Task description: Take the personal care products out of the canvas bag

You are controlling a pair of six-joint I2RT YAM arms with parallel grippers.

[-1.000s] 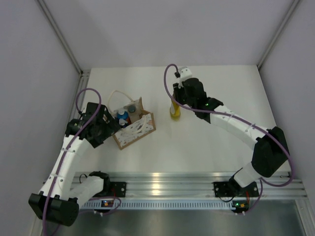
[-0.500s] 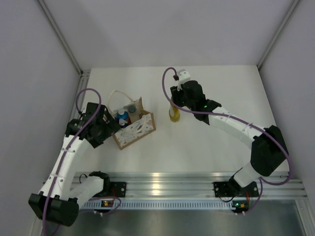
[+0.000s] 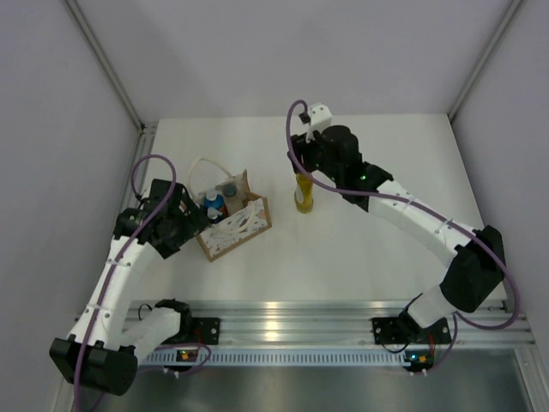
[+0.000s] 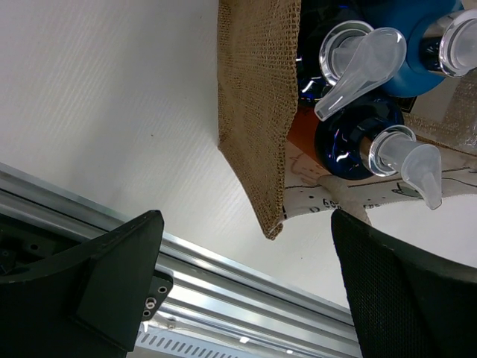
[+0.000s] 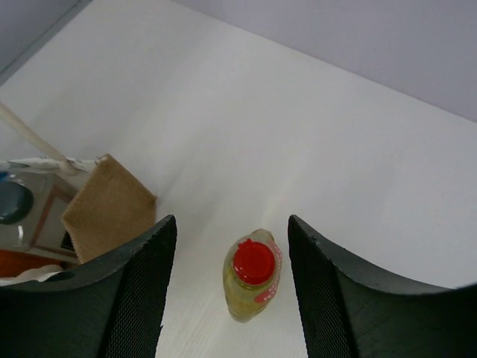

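Yellow bottle out on the worktop, the rest in the bag.
The yellow bottle (image 5: 253,276) with its red cap stands upright on the white worktop (image 3: 369,249), well apart from the canvas bag (image 3: 233,225). The right hand (image 5: 231,224) hangs above it, fingers partly open, touching nothing. Pump-topped bottles (image 4: 365,63) sit inside the bag. The left hand (image 4: 244,224) is spread, with a woven corner of the bag between its fingers.
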